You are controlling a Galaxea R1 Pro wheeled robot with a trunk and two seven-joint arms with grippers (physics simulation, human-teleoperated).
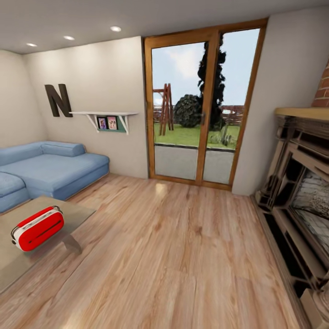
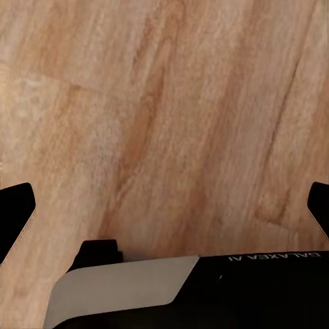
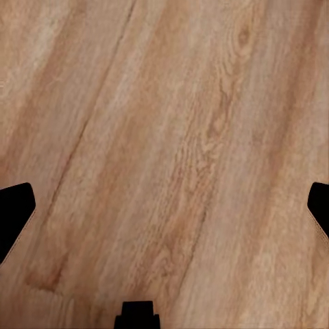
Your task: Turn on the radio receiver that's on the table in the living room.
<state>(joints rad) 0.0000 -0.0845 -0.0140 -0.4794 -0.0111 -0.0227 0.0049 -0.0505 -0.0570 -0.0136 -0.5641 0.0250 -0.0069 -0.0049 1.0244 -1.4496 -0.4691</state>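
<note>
At eight o'clock in the head view, the radio receiver (image 1: 37,228) lies on the glossy table (image 1: 77,211). It looks light, rigid and prone to sliding, so pressing suits better than gripping. Left hand (image 2: 164,205) and right hand (image 3: 164,205) hang spread wide over floor planks (image 1: 183,256).

Left gripper (image 2: 164,205) spread wide over bare wood plank floor (image 2: 171,103).

You get a bright, evenly lit room: daylight pours through the glass door (image 1: 201,107), ceiling spots (image 1: 115,29) glow, the floor (image 1: 183,256) shows soft glare, edges bend wide-angle, wrist views look slightly soft.
</note>
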